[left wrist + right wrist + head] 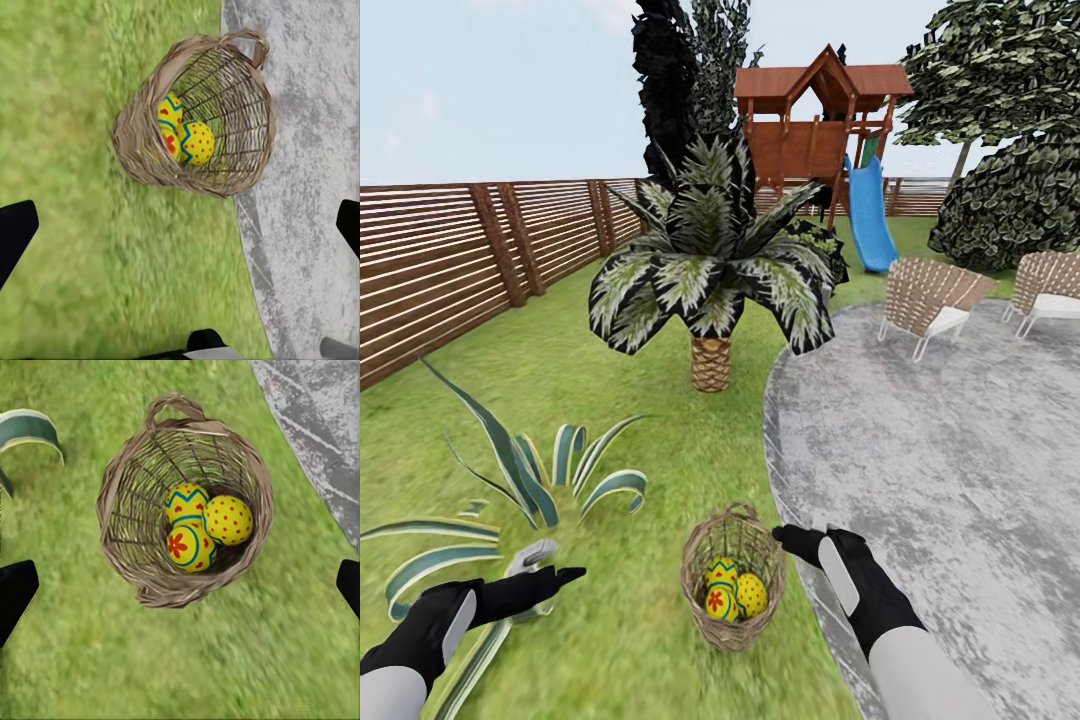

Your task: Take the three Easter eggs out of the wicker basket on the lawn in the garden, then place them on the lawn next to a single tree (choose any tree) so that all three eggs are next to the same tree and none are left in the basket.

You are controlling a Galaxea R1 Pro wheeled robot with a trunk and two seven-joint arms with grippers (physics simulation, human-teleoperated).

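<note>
The wicker basket (698,585) stands upright on the lawn (600,400) at the patio's edge. Three yellow Easter eggs (734,591) with blue zigzags and red dots lie in its bottom, clear in the right wrist view (199,526); three Easter eggs (186,136) show in the left wrist view, inside the basket (139,139). My right gripper (800,533) hovers open just right of the rim (112,487), empty. My left gripper (558,566) is open and empty over grass, well left of the basket. A grey-trunked tree (985,60) stands far back on the right.
A small palm (710,300) grows straight ahead, with a black-leaved tree (665,90) and a playhouse with a blue slide (870,215) behind it. A striped spiky plant (530,480) is near my left arm. A grey paved patio (940,470) with two wicker chairs (930,300) lies right.
</note>
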